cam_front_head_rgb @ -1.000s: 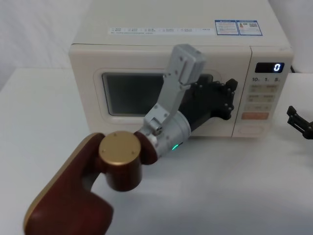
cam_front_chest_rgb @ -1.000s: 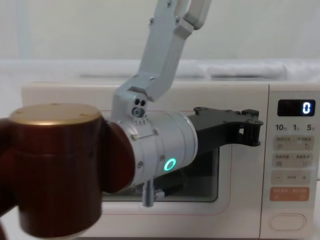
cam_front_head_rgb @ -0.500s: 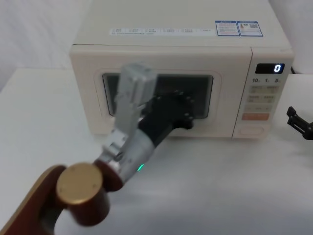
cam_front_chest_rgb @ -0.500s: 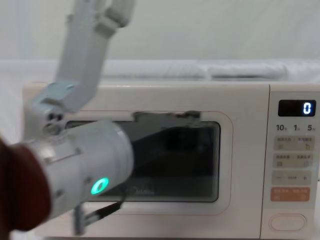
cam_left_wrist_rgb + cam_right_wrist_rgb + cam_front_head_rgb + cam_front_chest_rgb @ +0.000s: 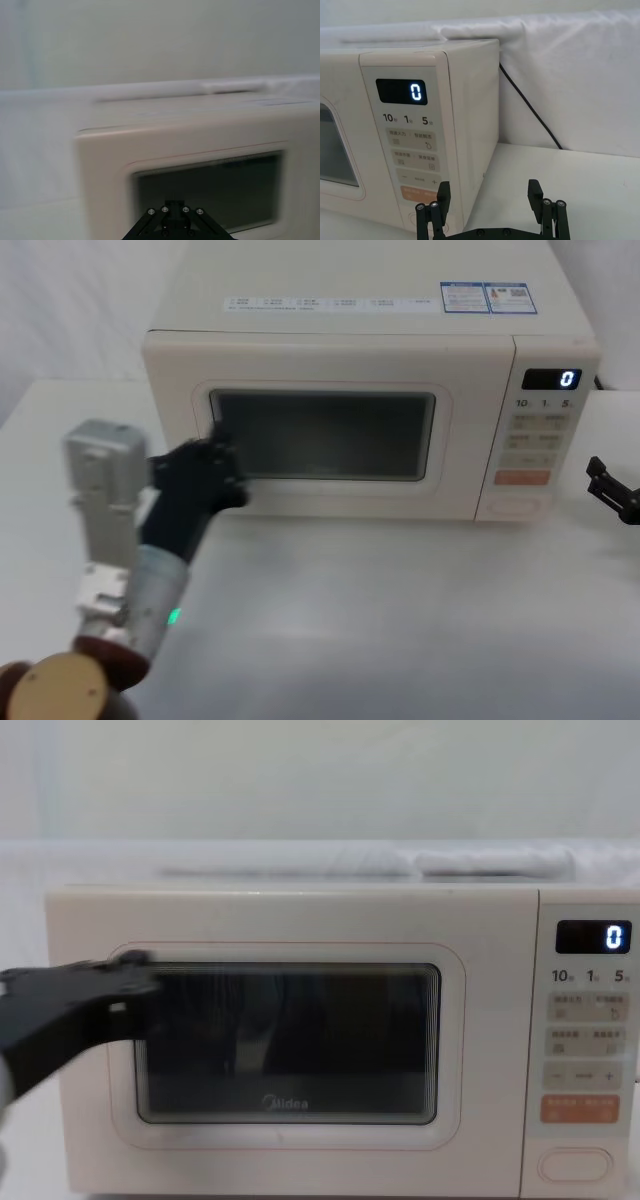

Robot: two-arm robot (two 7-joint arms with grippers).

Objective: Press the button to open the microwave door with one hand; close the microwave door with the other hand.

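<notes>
- On the white table [image 5: 400, 620], the Midea microwave [image 5: 370, 350] is sitting with the microwave door [image 5: 320, 435] flush with its front, so the closing looks finished.
- The left gripper [image 5: 205, 475] is hanging near the door's left edge; I cannot tell its fingers.
- The right gripper [image 5: 490, 212] is resting with fingers spread, near the oval button [image 5: 573, 1164].

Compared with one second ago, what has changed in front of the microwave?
The left claw has swung away from the right part of the microwave door to its left edge, uncovering the window. The door is shut as before, the display reads 0, and the right claw remains beside the microwave.
</notes>
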